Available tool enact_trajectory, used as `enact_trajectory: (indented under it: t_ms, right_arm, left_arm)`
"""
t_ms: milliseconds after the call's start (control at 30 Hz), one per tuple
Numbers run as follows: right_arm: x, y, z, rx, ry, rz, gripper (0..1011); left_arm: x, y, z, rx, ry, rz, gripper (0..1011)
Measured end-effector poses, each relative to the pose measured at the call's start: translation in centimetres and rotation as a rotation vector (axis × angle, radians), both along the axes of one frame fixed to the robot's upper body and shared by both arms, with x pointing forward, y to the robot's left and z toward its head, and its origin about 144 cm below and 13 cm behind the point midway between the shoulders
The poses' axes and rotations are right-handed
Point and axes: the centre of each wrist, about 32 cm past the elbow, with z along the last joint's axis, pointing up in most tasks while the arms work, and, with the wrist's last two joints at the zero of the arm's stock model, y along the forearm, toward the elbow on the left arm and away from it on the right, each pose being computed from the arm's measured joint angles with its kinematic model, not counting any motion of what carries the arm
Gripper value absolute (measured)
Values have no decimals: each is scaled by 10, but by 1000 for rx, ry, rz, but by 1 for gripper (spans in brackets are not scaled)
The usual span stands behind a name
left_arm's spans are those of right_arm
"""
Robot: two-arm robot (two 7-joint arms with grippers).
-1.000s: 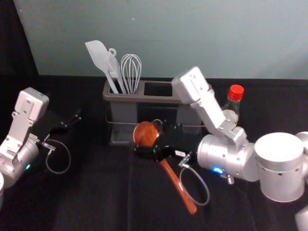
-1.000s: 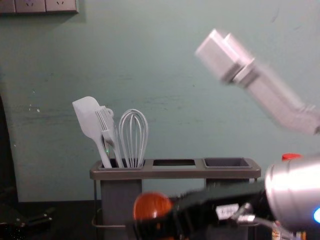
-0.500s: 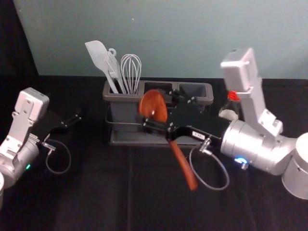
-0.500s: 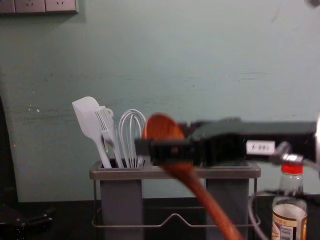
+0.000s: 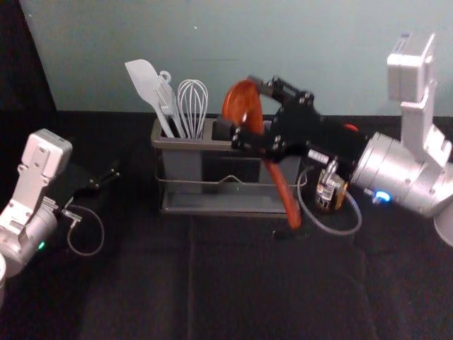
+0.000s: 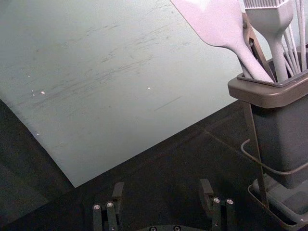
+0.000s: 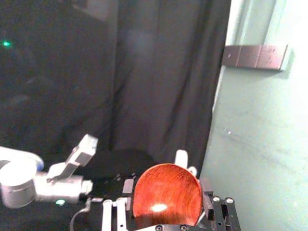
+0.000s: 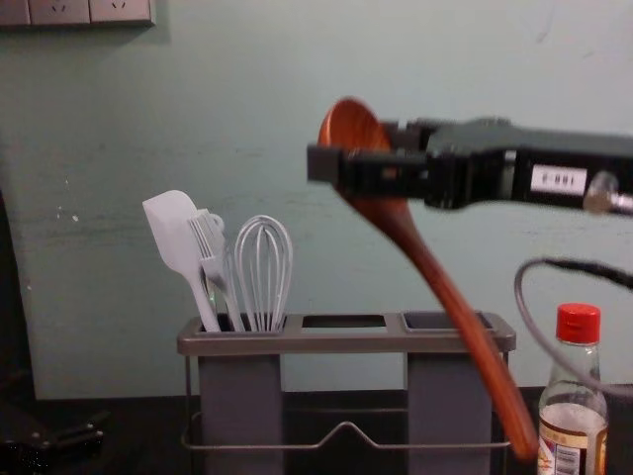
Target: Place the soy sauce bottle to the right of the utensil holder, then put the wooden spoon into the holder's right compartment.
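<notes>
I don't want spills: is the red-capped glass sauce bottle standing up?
Upright: the bottle has its red cap on top, its label below.

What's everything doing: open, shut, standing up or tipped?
Right gripper: shut on the spoon.
Wooden spoon: lifted, tilted, handle down.
Soy sauce bottle: upright, capped.
Utensil holder: upright.
Spatula: leaning in holder.
Brush: head up.
Whisk: head up.
Left gripper: open.

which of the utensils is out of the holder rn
The wooden spoon: the right gripper holds this reddish-brown one in the air, while the white spatula, pastry brush and whisk stand in the holder's left compartment.
</notes>
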Motion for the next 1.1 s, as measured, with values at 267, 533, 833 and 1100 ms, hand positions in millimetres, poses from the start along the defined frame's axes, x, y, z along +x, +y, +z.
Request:
enact_trajectory:
  t_ms: [267, 533, 833, 1100]
  right_arm:
    - [23, -6, 16, 20, -65, -6, 835]
    - [53, -4, 29, -1, -115, -13, 834]
    - [77, 1, 32, 0, -133, -43, 835]
    - [92, 7, 28, 4, -126, -80, 835]
  left_arm:
    - [0, 0, 0, 0, 0, 0, 1005]
    - [0, 0, 0, 0, 0, 0, 1005]
    - [0, 0, 0, 0, 0, 0, 1005]
    - [0, 0, 0, 0, 0, 0, 1005]
